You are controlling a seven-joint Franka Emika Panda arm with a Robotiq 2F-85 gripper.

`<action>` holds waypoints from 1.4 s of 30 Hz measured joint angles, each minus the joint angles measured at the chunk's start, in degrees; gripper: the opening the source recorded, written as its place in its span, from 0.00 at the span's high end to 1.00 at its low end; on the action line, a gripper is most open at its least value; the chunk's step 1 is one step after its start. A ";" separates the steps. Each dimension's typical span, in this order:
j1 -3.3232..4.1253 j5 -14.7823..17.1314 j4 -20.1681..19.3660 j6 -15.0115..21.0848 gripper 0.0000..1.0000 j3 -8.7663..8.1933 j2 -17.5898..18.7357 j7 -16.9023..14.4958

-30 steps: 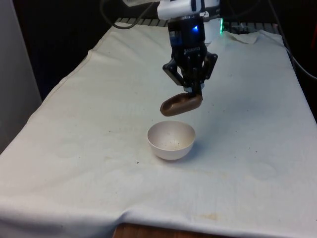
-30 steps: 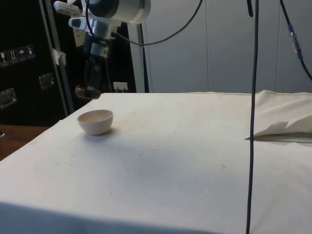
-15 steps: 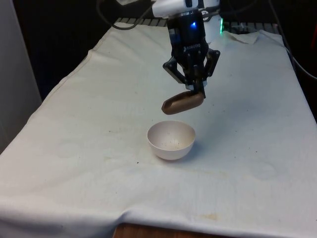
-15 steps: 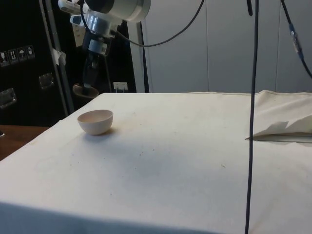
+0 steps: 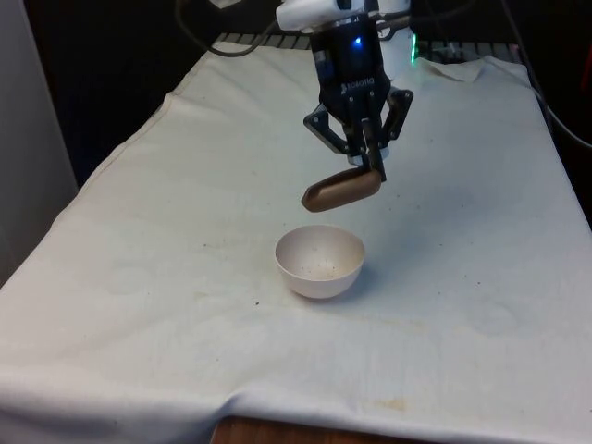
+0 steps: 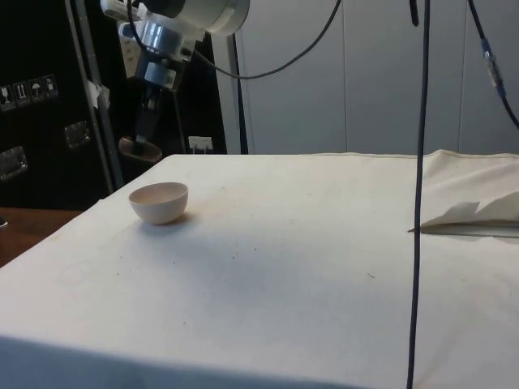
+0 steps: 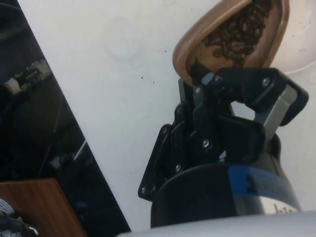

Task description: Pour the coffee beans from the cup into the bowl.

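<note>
A brown cup (image 5: pixel 340 191) hangs tilted above the table, its mouth facing up toward my gripper. My gripper (image 5: pixel 368 170) is shut on its rim. In the wrist view the brown cup (image 7: pixel 224 37) holds dark coffee beans (image 7: pixel 237 29), and my gripper (image 7: pixel 207 79) pinches its wall. The white bowl (image 5: pixel 320 262) stands on the cloth just below and in front of the cup, with a few specks inside. From the side, the cup (image 6: pixel 138 147) and gripper (image 6: pixel 146 139) hang above and behind the bowl (image 6: pixel 159 202).
White cloth (image 5: pixel 185 231) covers the table, with the wooden edge (image 5: pixel 277 433) showing at the front. A black cable (image 6: pixel 420 194) hangs down in the side view. Crumpled cloth (image 6: pixel 478 212) lies at the far side there.
The gripper has lifted the tilted cup a little higher above the bowl and shifted slightly toward the robot. The bowl has stayed in place.
</note>
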 measured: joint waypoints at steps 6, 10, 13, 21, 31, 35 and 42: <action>0.00 1.66 0.17 0.00 1.00 0.00 -0.06 0.34; 0.00 2.64 0.17 0.00 1.00 0.00 -0.11 1.43; 0.00 3.50 0.17 0.00 1.00 0.00 -0.11 1.78; 0.06 5.90 0.11 0.00 1.00 0.00 -0.11 2.69; 0.06 9.17 0.06 0.00 1.00 0.00 -0.11 3.15; 0.06 11.17 0.00 -0.06 1.00 0.00 -0.11 3.32; 0.06 13.46 -0.11 -0.17 1.00 0.00 -0.11 3.61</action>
